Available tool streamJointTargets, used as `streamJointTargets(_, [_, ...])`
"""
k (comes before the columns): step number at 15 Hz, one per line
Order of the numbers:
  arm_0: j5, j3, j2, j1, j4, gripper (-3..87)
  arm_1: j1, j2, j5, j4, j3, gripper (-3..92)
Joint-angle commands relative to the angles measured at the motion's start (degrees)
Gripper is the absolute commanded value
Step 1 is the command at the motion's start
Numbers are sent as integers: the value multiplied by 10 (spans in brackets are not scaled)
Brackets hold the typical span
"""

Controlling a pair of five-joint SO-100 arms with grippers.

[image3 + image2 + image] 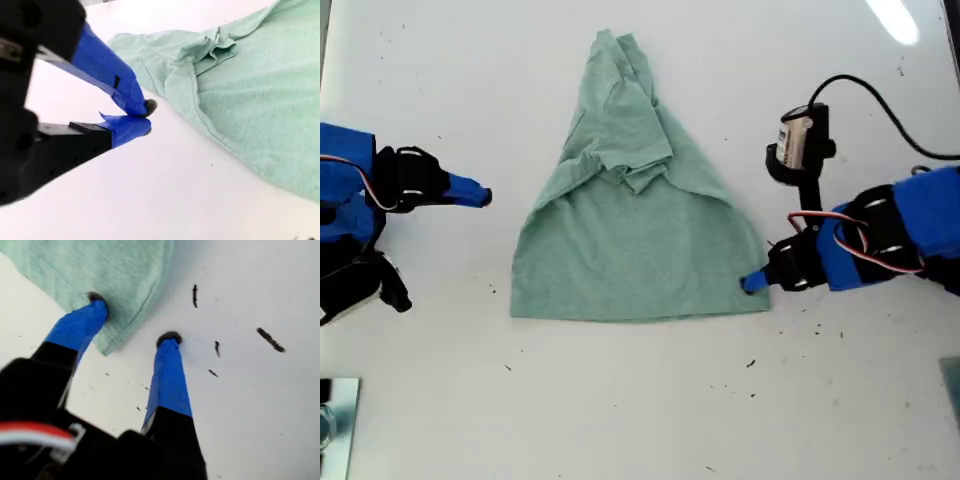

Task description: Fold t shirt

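The pale green t shirt (640,240) lies flat on the white table, its sleeves and sides folded in so it narrows toward the far end. In the exterior view, my first gripper (752,283) is at the hem corner on the right. It is open (133,317): one fingertip (97,299) rests on the t shirt (100,265), the other fingertip (169,337) on bare table beside the corner. My second gripper (480,195) hovers at the exterior view's left, shut (146,117) on nothing, apart from the t shirt (250,100).
Dark specks (270,339) dot the table near the first gripper. A black cable (880,100) runs to a small camera (803,140) at the exterior view's right. A metallic object (335,420) sits in that view's lower left corner.
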Motion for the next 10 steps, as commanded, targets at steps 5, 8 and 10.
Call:
streamJointTargets(5, [11, -3, -1, 1, -11, -2, 12, -2, -14, 128, -60, 2])
streamJointTargets(8, [14, -3, 0, -1, -11, -2, 36, -1, -78, 396, -286, 2])
streamJointTargets(10, [16, -3, 0, -1, -11, -2, 43, 0, -135, 479, -457, 2])
